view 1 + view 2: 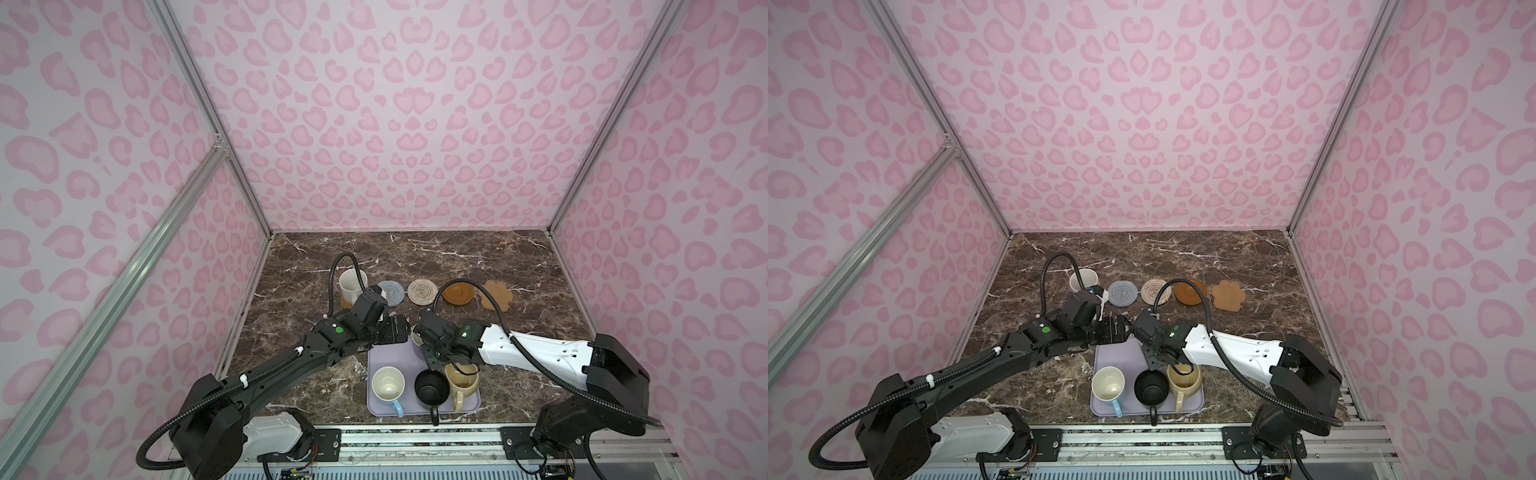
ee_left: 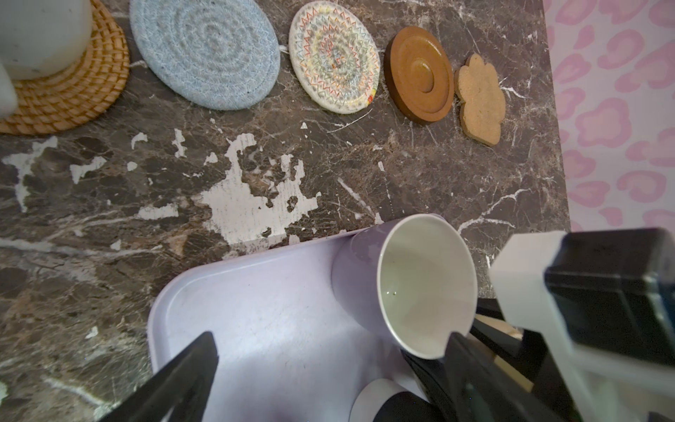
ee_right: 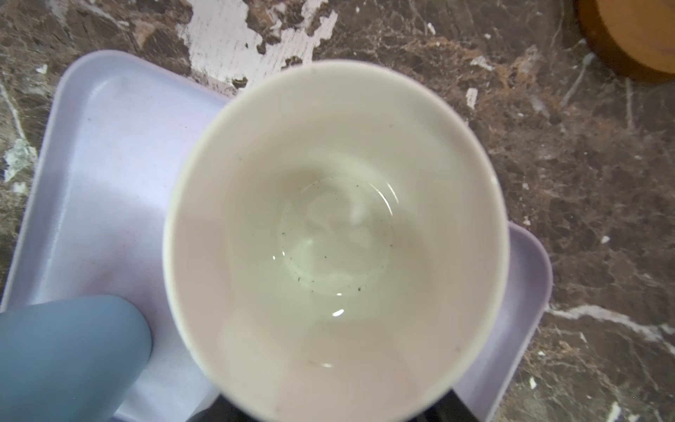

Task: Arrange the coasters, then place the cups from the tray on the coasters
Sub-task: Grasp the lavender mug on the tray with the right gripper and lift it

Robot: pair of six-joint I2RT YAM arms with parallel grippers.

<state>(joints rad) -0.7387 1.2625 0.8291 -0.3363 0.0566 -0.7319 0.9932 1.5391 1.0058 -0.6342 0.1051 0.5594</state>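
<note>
So, the coaster half looks finished to me: all five lie in one row across the middle of the dark marble-patterned desk point(image 1: 457, 257), parallel to its far edge. From the left-edge end they run: the orange-tan woven round coaster point(image 2: 73, 98), the grey-blue knit round coaster point(image 1: 390, 291), the cream woven round coaster point(image 1: 422, 291), the brown wooden round dish coaster point(image 1: 457, 294) and the tan paw-shaped coaster point(image 1: 496, 295). One cup is home: the white handled mug point(image 1: 352, 284) stands upright on the orange-tan one. Four are left on the flat pale lavender rectangular tray point(image 1: 386, 357) at the desk's near edge. The lavender mug with a cream inside point(image 2: 427, 285) stands by the tray's far edge. The light blue mug point(image 1: 387, 384), the black mug point(image 1: 431, 388) and the rounded beige-yellow mug point(image 1: 461, 382) line its near edge. My right claw point(image 1: 430, 353) is down at the lavender mug, whose mouth fills the right wrist view; its fingers are hidden, so I cannot tell whether the jaws have clamped on it. My left claw point(image 1: 397, 330) hangs over the tray's far left corner, jaws wide apart and empty. By my reckoning the lavender mug is the step in hand, likely bound for the grey-blue coaster, with three more cups after it.
</note>
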